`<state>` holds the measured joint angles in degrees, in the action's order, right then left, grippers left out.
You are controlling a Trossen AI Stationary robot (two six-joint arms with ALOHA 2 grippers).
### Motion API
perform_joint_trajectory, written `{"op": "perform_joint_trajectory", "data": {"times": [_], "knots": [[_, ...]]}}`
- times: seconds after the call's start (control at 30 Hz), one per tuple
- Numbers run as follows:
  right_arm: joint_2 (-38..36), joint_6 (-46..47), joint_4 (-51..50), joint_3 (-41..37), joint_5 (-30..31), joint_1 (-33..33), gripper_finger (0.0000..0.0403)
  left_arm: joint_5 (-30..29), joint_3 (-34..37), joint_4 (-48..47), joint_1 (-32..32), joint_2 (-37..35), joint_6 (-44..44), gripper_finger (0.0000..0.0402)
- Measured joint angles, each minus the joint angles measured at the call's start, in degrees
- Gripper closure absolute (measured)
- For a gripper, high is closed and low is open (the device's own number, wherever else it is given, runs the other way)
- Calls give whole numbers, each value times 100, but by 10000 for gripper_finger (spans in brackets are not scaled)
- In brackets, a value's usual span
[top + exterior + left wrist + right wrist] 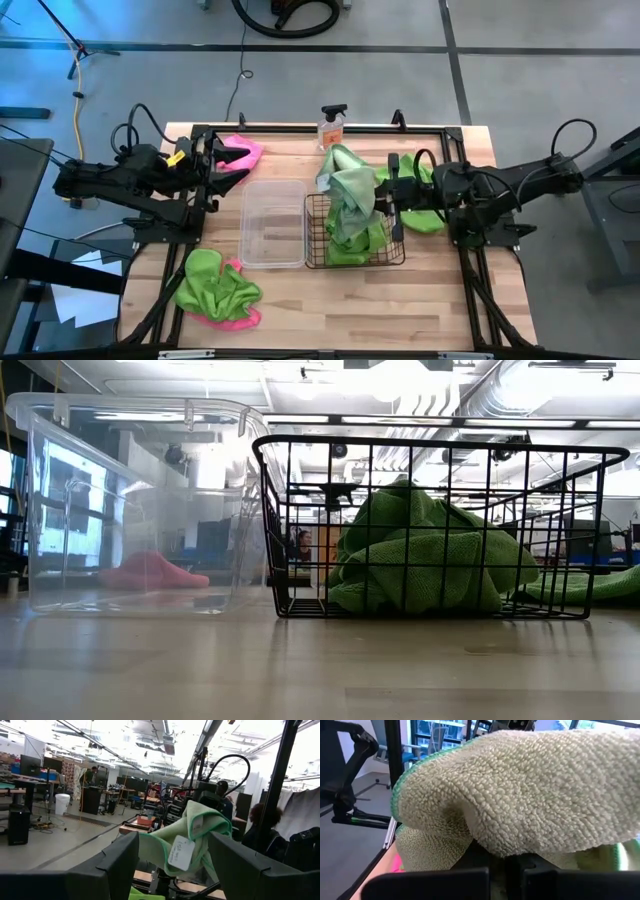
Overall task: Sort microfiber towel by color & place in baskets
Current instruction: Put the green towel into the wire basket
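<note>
Risk: our right end effector (385,190), clenched on the green towel (352,195) at frame centre, may drape it over the wire basket (318,258) rim

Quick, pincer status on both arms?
Left pincer: open, holding nothing, near the table's left edge.
Right pincer: closed on a green towel, held above the black wire basket.

Clear tub (272,222) open-topped and unobstructed (wire basket (318,240) crowded with green towels (352,215))
</note>
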<state>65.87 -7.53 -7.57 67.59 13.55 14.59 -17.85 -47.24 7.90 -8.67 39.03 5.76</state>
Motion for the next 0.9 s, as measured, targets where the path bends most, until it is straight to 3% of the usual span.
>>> {"op": "perform_joint_trajectory", "data": {"times": [0.2, 0.4, 0.5, 0.73, 0.9], "knots": [[2, 226, -273, 0, -43, 2, 400, 0, 0, 19, 2, 0, 0, 176], [114, 2118, -853, 23, -98, -157, 400, -18, 0, 19, 1, -2, -2, 176], [480, 2909, -1794, 378, -267, -220, 400, -36, 0, 17, 2, -2, -2, 176], [2067, 4674, -5113, 2295, -570, -375, 400, -42, 0, 15, 1, -2, -2, 176], [2960, 5510, -6205, 2759, -695, -523, 400, -42, 0, 13, 2, -2, -4, 176]]}}
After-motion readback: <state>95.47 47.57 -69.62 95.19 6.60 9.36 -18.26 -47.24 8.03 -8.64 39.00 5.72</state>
